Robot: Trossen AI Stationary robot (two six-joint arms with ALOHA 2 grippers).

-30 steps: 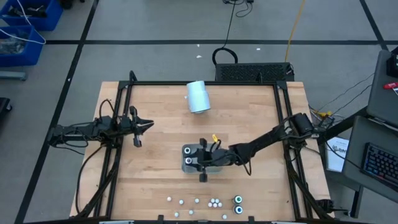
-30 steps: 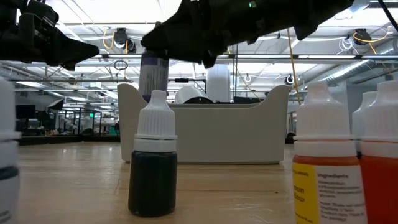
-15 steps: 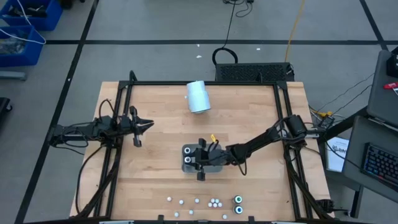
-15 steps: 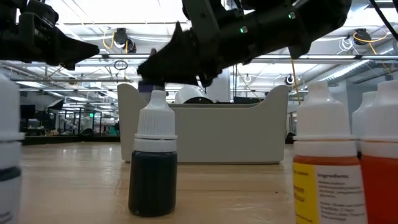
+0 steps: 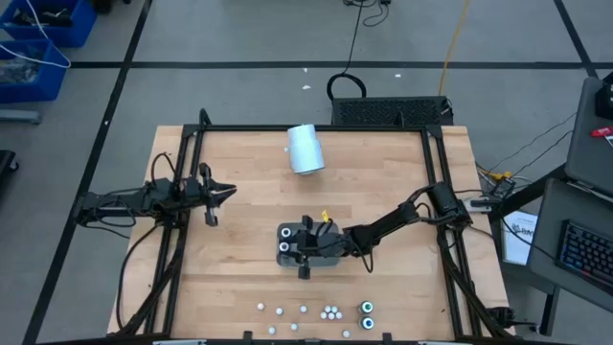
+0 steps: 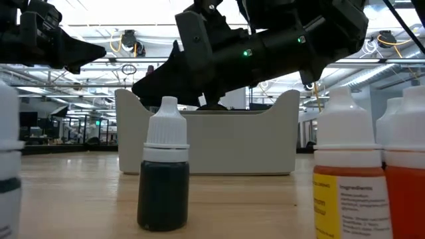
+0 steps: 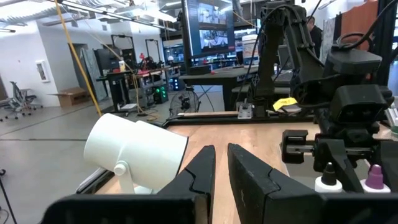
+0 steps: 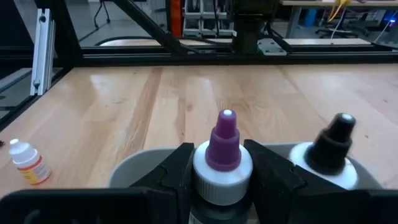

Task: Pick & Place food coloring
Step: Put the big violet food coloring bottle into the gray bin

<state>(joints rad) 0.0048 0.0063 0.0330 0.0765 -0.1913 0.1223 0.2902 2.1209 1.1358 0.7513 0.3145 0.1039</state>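
**Food coloring bottle gripped over the tray**

Food coloring is split across my counter [image 5: 249,182]: most bottles stand in a loose row [image 5: 316,311] along the near edge, and a few are already in the grey tray [image 5: 287,235] near the middle.

From overhead I see the right arm reaching in from its side of the frame, its right gripper [image 5: 308,251] over the tray. The left arm waits at the left edge, well apart from the bottles, with the left gripper [image 5: 222,192] pointing toward the centre; its jaws are nearly closed on nothing (a thin gap shows in its wrist view).

A pale-blue cylinder [image 5: 306,149] lies on its side toward the far edge.

Through the right wrist view, the jaws are gripping a purple-tipped bottle [image 8: 223,152] by its white collar, one finger on either side, with the tray rim just beyond. A black-capped bottle [image 8: 329,149] stands just beside it in the tray.

At table height, a dark bottle [image 6: 163,179] and orange ones [image 6: 345,179] stand in the foreground.
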